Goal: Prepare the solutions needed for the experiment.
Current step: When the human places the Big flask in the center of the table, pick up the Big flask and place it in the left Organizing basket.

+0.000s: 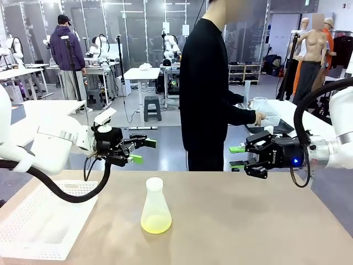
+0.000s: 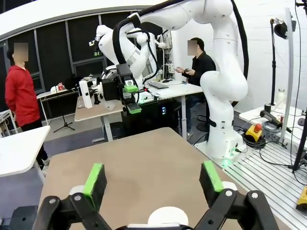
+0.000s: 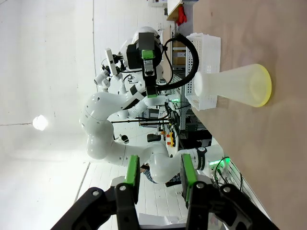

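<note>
A frosted conical flask (image 1: 155, 201) stands upright in the middle of the table, with a shallow layer of pale yellow-green solution (image 1: 156, 223) at its bottom. My left gripper (image 1: 143, 151) hovers above the table to the flask's upper left, open and empty, pointing right. On the right, my right gripper (image 1: 237, 157) points left toward it, its fingers moderately apart with nothing between them. The right wrist view shows the flask (image 3: 225, 86) sideways with the solution (image 3: 263, 85), and the left gripper (image 3: 150, 75) beyond. In the left wrist view my own gripper (image 2: 152, 176) faces the right gripper (image 2: 130, 98).
A white perforated tray (image 1: 38, 226) lies at the table's front left corner. A person in black (image 1: 209, 83) stands behind the far edge, hands at another table to the right. The brown tabletop (image 1: 248, 221) is bare right of the flask.
</note>
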You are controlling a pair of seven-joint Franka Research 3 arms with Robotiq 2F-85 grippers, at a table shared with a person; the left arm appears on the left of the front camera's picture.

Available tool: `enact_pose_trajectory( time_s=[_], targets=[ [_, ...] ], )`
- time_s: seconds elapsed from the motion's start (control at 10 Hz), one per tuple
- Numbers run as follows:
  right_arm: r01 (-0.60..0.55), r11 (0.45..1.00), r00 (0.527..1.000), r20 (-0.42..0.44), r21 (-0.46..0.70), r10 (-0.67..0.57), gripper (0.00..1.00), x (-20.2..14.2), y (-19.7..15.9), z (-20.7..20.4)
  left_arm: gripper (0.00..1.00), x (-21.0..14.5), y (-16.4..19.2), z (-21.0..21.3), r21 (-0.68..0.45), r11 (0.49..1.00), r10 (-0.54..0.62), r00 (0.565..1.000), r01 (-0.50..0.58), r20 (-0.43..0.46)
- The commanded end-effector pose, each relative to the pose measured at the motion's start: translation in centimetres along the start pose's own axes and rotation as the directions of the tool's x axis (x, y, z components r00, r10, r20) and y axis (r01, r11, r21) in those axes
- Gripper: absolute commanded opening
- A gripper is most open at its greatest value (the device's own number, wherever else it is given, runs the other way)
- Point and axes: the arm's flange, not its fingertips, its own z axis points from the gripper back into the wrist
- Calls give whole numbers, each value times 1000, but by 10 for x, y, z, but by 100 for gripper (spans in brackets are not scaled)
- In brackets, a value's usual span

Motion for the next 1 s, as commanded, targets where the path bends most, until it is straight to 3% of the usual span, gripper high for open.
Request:
enact_pose_trajectory(
  time_s=[0.0,0.5,0.9],
  targets=[
    [-3,1000,1000,-4,-1,3,45,-2,1,0,100,3,-6,-1,7,1000,4,1000,-4,-12],
    [-3,1000,1000,-4,-1,3,45,-2,1,0,100,-37,38,21,-122,988,-82,994,90,65],
    [-3,1000,1000,-4,-1,3,45,-2,1,0,100,-65,50,15,-310,951,-9,1000,14,19]
  ],
)
